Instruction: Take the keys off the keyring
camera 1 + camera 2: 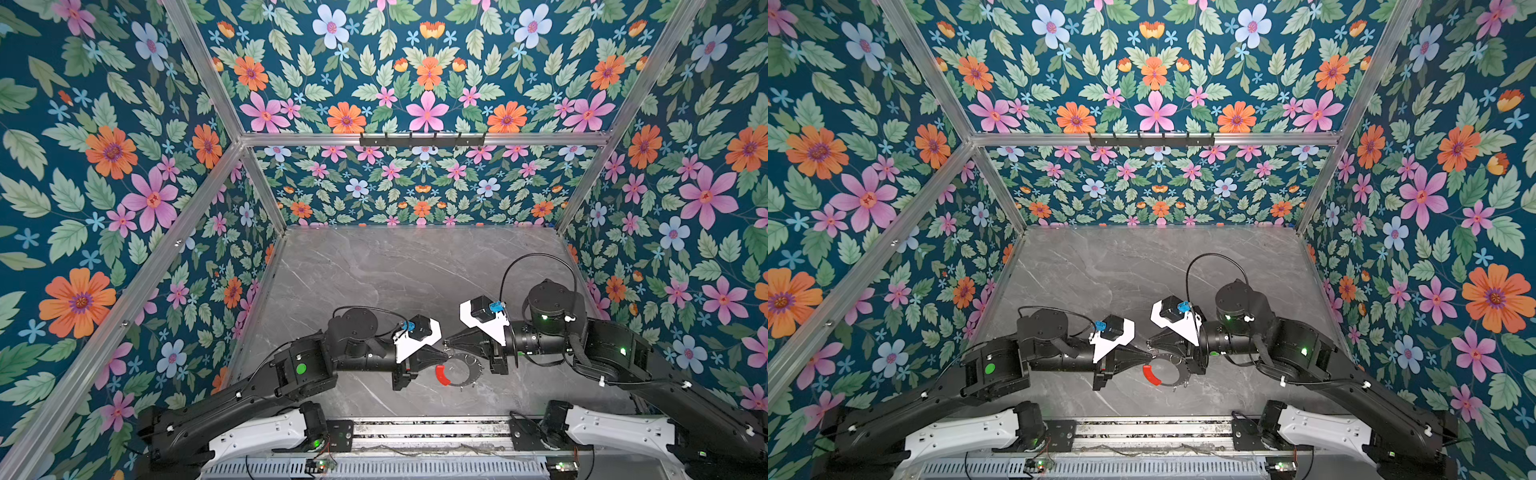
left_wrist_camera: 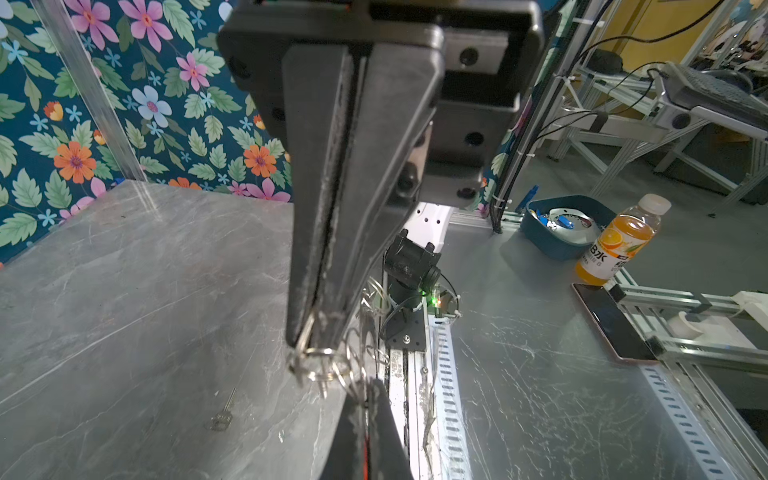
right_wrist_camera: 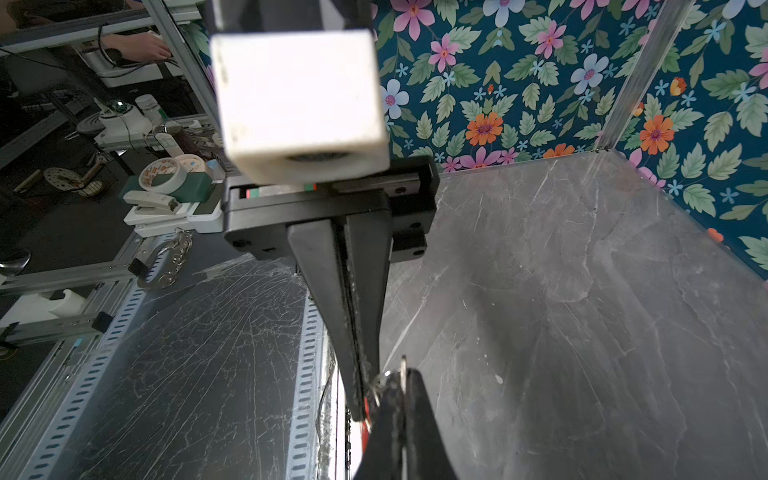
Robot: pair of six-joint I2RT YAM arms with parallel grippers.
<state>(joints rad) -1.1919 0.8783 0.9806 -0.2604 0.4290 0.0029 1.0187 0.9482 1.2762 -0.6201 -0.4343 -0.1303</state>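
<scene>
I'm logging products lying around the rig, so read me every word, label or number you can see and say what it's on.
"B水": on the label of the orange drink bottle; the smaller print beneath it is too small to read.
Tape roll: orange printing, too blurred to read.
Nothing else legible in any view.

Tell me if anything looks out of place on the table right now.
One tiny key lies loose on the grey table, well apart from the keyring. Given the task, it was probably taken off already, so it may be no fault. Nothing looks spilled or damaged.
</scene>
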